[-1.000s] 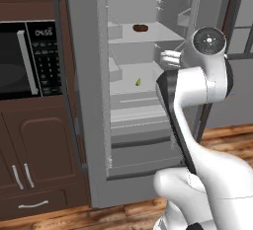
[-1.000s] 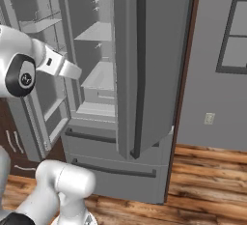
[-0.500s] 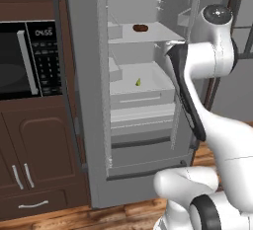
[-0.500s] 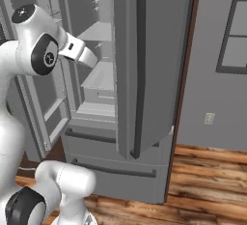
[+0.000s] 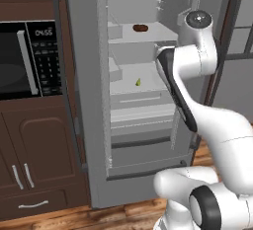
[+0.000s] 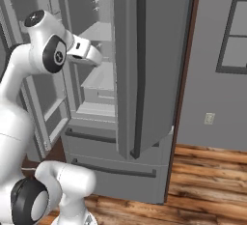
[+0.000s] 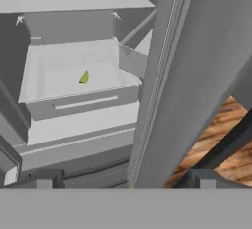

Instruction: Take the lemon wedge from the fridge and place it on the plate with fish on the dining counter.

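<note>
Hand view: the lemon wedge (image 7: 84, 77) is seen lying loose on a white shelf inside the fridge (image 7: 74, 71), door open for access; the gripper (image 7: 118, 178) is held outside, its closure not determinable.

Two base cameras look forward from behind the arm, left and right, at the fridge (image 5: 143, 76) with its left door open; both share its white interior shelves. The hand camera peers down at close range into the fridge, over a shelf holding the lemon wedge (image 7: 84, 77).
</note>
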Available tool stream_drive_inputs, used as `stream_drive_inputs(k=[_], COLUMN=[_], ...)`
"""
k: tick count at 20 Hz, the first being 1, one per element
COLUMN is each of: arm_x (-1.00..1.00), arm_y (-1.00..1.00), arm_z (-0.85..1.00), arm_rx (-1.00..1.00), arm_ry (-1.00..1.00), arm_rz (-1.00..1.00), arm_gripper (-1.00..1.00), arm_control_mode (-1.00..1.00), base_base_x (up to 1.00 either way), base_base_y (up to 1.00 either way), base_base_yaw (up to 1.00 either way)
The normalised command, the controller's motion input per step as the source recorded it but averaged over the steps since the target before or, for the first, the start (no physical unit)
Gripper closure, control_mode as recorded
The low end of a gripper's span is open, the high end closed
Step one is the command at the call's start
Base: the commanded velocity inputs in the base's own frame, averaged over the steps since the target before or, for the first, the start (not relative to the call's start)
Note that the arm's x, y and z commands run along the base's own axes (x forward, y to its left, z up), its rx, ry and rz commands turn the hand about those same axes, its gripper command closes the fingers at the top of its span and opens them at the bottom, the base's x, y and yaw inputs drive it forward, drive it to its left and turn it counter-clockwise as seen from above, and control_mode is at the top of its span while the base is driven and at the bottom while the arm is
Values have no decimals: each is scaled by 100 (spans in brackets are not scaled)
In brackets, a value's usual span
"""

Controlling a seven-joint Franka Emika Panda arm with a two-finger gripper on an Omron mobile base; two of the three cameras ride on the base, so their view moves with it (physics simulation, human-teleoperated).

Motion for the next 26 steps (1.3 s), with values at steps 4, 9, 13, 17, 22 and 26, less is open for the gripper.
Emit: stream_drive_inputs(k=[4,9,13,17,22,26], arm_x=[30,54,59,52,44,46], arm_y=[0,2,0,0,0,-5], arm_z=[-26,-1,-2,-14,-16,-20], arm_rx=[-14,-8,-9,-16,-15,-11], arm_ry=[0,0,0,0,0,0], arm_rz=[1,-1,-6,-11,-12,-12], arm_gripper=[-100,-100,-100,-100,-100,-100], arm_control_mode=[-100,-100,-100,-100,-100,-100], base_base_x=[0,0,0,0,0,0], base_base_y=[0,0,0,0,0,0], base_base_yaw=[0,0,0,0,0,0])
